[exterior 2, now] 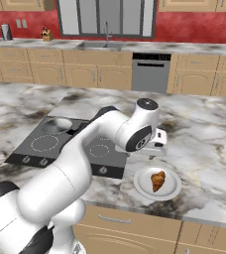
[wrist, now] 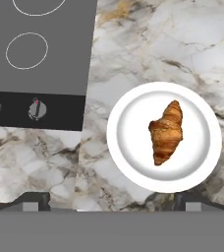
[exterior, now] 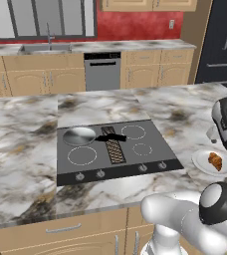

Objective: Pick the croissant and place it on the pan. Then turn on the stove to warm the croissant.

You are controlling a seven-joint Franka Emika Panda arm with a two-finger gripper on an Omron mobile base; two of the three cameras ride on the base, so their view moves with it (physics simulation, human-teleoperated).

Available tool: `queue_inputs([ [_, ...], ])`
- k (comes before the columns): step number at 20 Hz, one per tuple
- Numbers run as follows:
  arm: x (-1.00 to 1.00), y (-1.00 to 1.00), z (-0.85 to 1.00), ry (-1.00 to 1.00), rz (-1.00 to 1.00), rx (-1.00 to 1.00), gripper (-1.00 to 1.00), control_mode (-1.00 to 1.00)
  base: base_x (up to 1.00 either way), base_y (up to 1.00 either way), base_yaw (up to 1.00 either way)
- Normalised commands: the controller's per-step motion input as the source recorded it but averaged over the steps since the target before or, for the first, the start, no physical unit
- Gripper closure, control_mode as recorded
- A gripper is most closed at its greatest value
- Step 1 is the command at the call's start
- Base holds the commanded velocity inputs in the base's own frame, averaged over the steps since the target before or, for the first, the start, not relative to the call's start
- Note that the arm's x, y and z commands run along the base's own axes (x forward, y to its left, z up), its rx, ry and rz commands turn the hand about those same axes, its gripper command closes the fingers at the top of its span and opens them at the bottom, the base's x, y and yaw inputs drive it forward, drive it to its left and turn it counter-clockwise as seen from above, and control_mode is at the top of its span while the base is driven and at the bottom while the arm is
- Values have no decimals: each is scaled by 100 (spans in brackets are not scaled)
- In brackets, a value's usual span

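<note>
While nothing of the task looks done yet, worth noting where each piece sits. Croissant (wrist: 166,133) lying untouched near the middle of the round white plate (wrist: 133,162), on the marble table (wrist: 173,44) just to the right of the stove (wrist: 60,64). Also seen from the right base view, croissant (exterior 2: 158,180) on the plate (exterior 2: 143,184) near the table's front edge, with the gripper (exterior 2: 157,150) hanging above and a little behind it, well clear of the pastry. Fingers hard to make out in the base views; judged spread wide and holding nothing, since the hand view looks down on the plate with nothing between the tips. Pan (exterior: 79,135) empty on the rear left burner, black handle pointing toward the central grille strip (exterior: 115,149); from the left base view, well apart from the croissant (exterior: 215,161), with the whole cooktop in between. Knobs (wrist: 37,109) along the front of the stove apparently untouched, though too small to read their setting; no glow on any burner ring. Still to do, by this reckoning: descend and close on the croissant, carry it across to the pan, release it there, then turn the knob for that burner. So, very early: at most the approach to the pick under way.
</note>
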Motion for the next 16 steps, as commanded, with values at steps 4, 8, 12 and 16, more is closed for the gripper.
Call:
queue_inputs([
  [4, 0, -30, -18, 0, 0, 0, -100, -100, 0, 0, 0],
  [8, 0, -38, -15, 0, 0, 0, -100, -100, 0, 0, 0],
  [12, 0, -35, -14, 0, 0, 0, -100, -100, 0, 0, 0],
  [16, 0, -23, -21, 0, 0, 0, -100, -100, 0, 0, 0],
])
